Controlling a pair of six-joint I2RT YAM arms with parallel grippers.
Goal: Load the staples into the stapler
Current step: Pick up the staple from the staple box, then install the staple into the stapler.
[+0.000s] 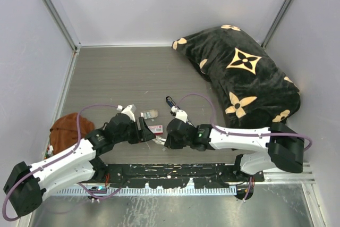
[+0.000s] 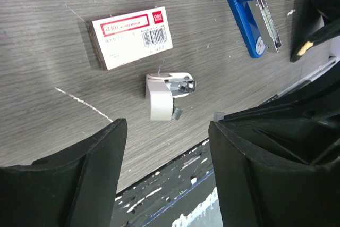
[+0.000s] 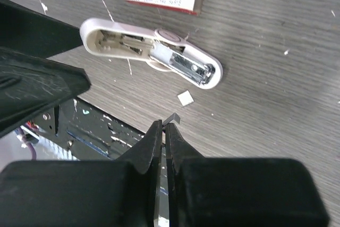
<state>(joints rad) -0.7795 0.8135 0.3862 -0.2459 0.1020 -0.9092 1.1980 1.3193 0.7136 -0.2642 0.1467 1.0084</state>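
1. A brown cloth bundle lies on the table, out past the left arm's elbow and well apart from both grippers.
2. The left gripper hovers over the table with its jaws wide apart and nothing between them.
3. Just ahead of the left fingertips lies the small white stapler with metal parts showing inside it. It is not touched.
4. Beyond the stapler, further ahead of the left gripper, a red-and-white cardboard box lies flat with its barcode face up.
5. The right gripper has its jaws pinched almost together on the staples, a thin silvery-grey strip sticking out at the tips.
6. A small pale square bit lies on the table just ahead of the right fingertips, between them and the white stapler.
7. A blue item with a silver metal part lies ahead of the left gripper and off to its right. No finger touches it.
8. A black cushion with gold flower shapes sits far out beyond the right arm.
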